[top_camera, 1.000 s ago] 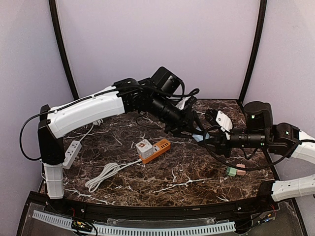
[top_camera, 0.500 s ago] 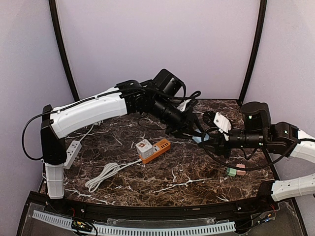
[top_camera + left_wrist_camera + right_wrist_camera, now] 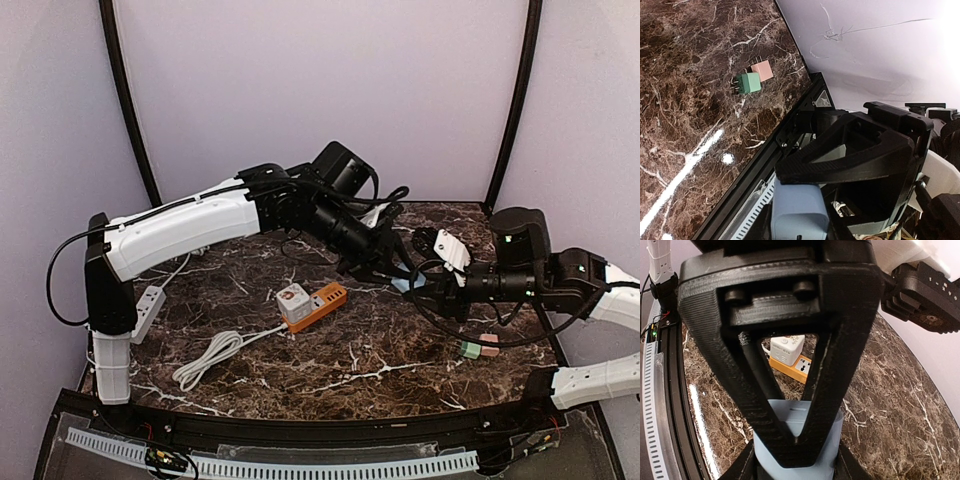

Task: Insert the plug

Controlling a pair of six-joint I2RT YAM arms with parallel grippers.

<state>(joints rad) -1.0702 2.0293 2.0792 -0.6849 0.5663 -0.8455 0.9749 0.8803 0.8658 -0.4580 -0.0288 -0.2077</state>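
A light blue plug [image 3: 404, 284] hangs above the table between both grippers. My left gripper [image 3: 393, 270] reaches in from the left and my right gripper [image 3: 424, 289] from the right, and they meet on it. In the left wrist view the plug [image 3: 800, 212] sits between my left gripper's [image 3: 800, 231] fingers, with the right gripper's black finger across its top. In the right wrist view the plug [image 3: 797, 440] sits between my right gripper's [image 3: 797, 471] fingers. The orange power strip [image 3: 324, 299] lies on the table to the left, also in the right wrist view [image 3: 807, 369].
A white cube adapter [image 3: 292, 303] sits on the strip's left end, with its white cable [image 3: 210, 358] coiled towards the front. A green plug [image 3: 469, 349] and a pink plug [image 3: 489, 346] lie at the right. A white power strip [image 3: 147, 310] lies at the left edge.
The left arm and the right gripper have barely moved, and both grippers still stand together at the blue plug.
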